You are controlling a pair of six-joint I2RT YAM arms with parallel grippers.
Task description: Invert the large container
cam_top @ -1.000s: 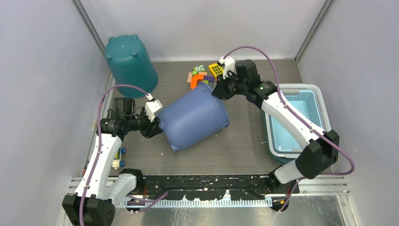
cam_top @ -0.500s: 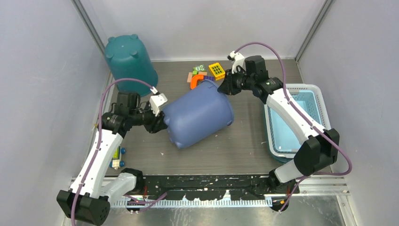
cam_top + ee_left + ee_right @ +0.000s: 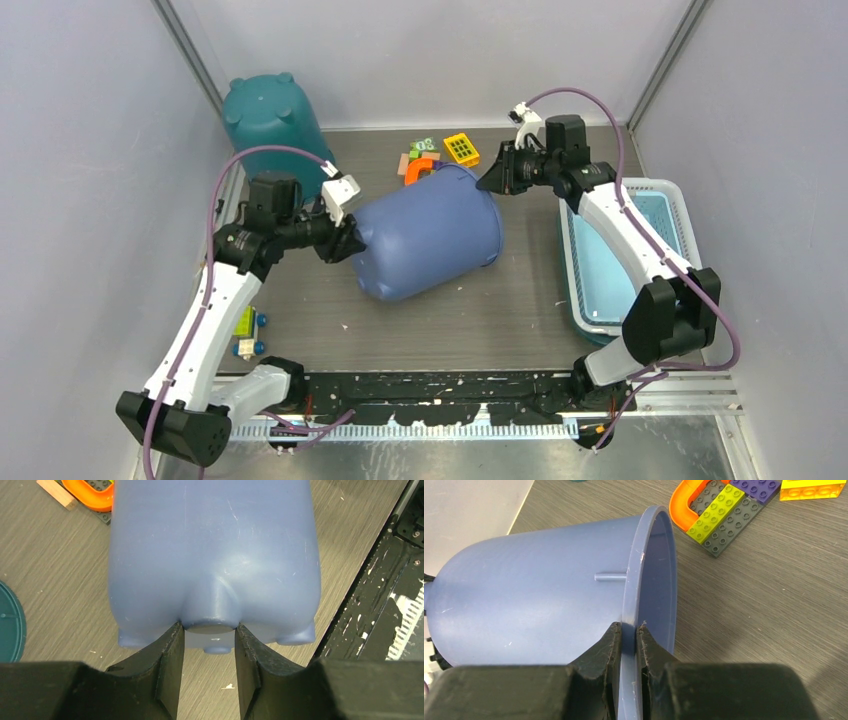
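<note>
Blue bucket is held tipped on its side in the middle of the table. Its rim is pinched by the right gripper and a foot is clamped by the left gripper, so it can be turned over.

grey table, teal bin, toy bricks, pale basket, tipped blue container

From above, I can't see inside the bucket, and it covers part of the orange arch. A toy beside the left arm is a small brick car with blue wheels. My left wrist view cuts off the teal bin.
</note>
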